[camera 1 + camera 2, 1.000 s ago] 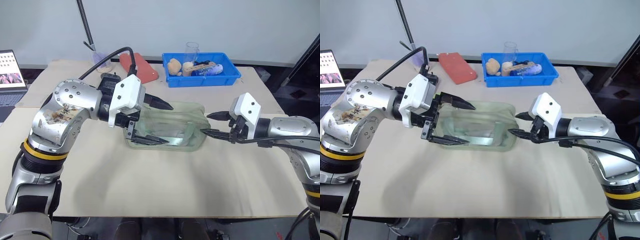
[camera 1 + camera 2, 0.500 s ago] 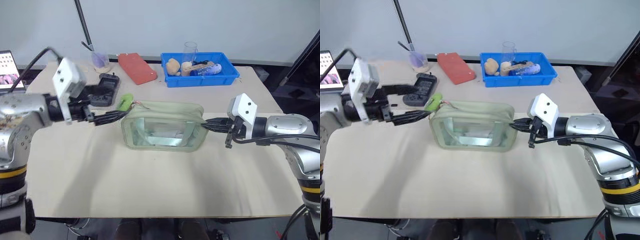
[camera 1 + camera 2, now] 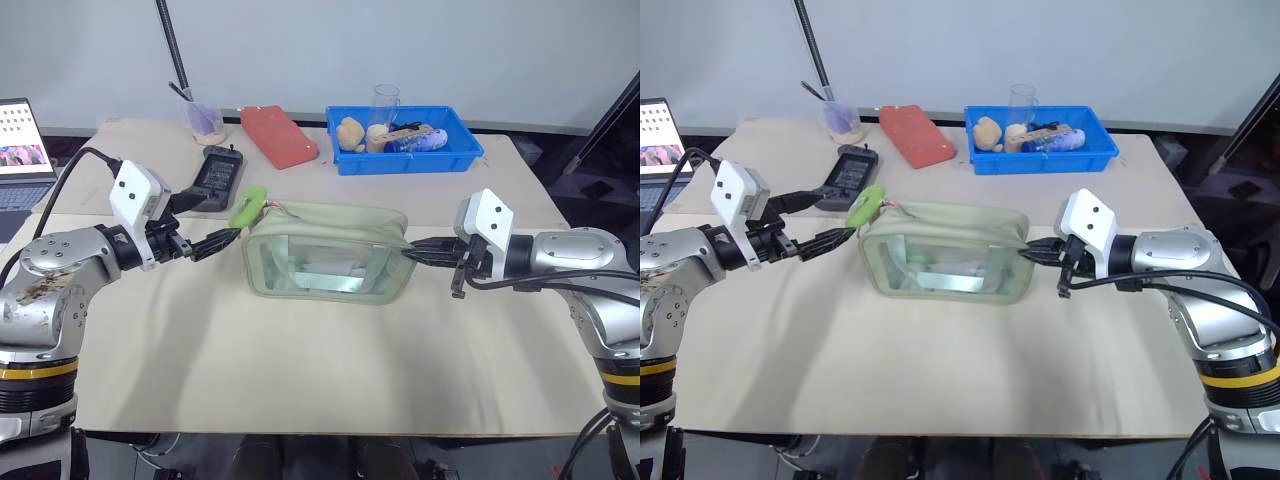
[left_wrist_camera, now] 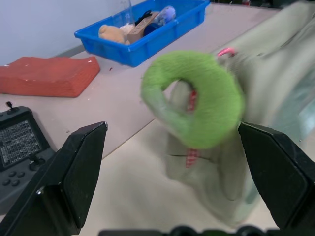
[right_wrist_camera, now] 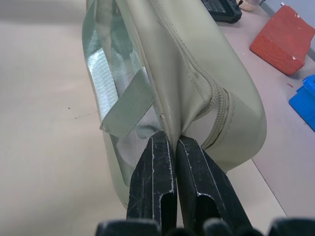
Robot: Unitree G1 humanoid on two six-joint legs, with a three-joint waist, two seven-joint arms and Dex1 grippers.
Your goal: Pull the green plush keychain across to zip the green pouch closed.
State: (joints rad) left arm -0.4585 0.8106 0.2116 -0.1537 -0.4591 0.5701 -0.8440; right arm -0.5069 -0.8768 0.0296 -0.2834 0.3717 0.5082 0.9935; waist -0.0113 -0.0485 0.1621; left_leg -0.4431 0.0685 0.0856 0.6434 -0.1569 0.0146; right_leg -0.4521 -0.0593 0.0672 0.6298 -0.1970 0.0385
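The green pouch (image 3: 325, 252) lies in the middle of the table, its clear window facing me. The green plush keychain (image 3: 247, 206) stands at the pouch's top left corner, fastened there by a red cord. My left gripper (image 3: 228, 212) is open just left of the keychain; in the left wrist view the fuzzy ring (image 4: 216, 93) sits between and a little beyond the two fingers (image 4: 83, 167), not touched. My right gripper (image 3: 413, 250) is shut on the pouch's right end, its fingers (image 5: 155, 172) pinching the fabric below the zipper's end.
A black handheld controller (image 3: 215, 170) lies behind my left gripper. Farther back are a red block (image 3: 280, 135), a cup (image 3: 205, 120), and a blue tray (image 3: 400, 161) with small items and a clear glass. A laptop (image 3: 20, 140) sits at the far left.
My left arm has swung from over the pouch out to its left end, open beside the keychain. My right gripper has closed on the pouch's right end.
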